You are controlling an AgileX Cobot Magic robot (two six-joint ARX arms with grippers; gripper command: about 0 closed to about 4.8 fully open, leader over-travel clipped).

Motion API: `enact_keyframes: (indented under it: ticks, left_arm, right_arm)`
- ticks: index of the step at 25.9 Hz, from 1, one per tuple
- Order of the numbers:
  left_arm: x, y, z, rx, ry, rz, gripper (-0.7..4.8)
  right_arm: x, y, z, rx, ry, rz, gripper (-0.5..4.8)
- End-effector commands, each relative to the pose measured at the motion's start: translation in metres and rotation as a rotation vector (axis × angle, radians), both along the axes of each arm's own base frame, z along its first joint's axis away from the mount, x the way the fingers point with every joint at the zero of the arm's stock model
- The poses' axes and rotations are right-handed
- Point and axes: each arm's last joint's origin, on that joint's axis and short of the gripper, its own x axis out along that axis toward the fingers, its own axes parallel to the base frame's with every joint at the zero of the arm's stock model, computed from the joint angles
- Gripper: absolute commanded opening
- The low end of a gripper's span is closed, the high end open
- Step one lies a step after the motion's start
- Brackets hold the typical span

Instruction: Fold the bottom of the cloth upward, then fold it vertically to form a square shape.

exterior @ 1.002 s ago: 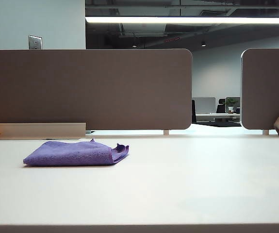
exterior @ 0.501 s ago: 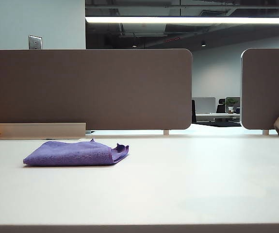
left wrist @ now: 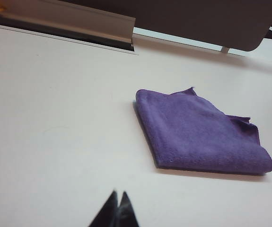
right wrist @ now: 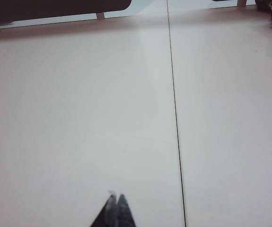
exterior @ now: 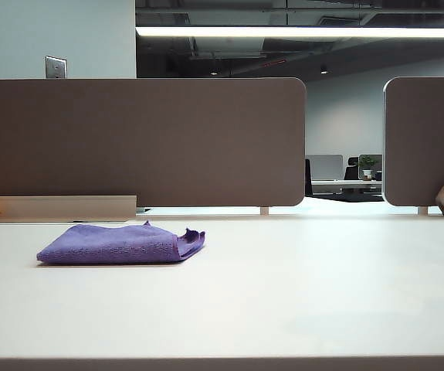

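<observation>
While nothing has shifted over the last second, the cloth (exterior: 121, 244) lies folded into a compact square on the table's (exterior: 299, 294) left side — done, apparently; left gripper (left wrist: 116, 201) and right gripper (right wrist: 115, 202) hang clear, fingers pressed together.

Bright overhead strip light (exterior: 299, 32), sharp frames

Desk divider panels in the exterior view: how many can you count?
2. One wide divider panel stands behind the cloth; a second is cut off at the right edge.
</observation>
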Motion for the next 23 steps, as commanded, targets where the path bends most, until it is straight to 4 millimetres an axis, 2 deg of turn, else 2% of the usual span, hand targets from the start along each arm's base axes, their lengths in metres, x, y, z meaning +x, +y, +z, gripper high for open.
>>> enact_keyframes:
  ticks: [1, 4, 23]
  left_arm:
    - [0.0002, 0.0000, 0.0017, 0.083, -0.026, -0.011, -0.01]
    - [0.0000, -0.0001, 0.0000, 0.204, -0.026, -0.033, -0.01]
    - [0.0000, 0.0006, 0.0000, 0.204, -0.022, -0.009, -0.01]
  right_arm:
    - [-0.0002, -0.0001, -0.0002, -0.001, 0.006, -0.004, 0.00]
    - [-0.0002, -0.0001, -0.0002, -0.001, 0.006, -0.004, 0.00]
    - [-0.0002, -0.0001, -0.0001, -0.001, 0.006, -0.004, 0.00]
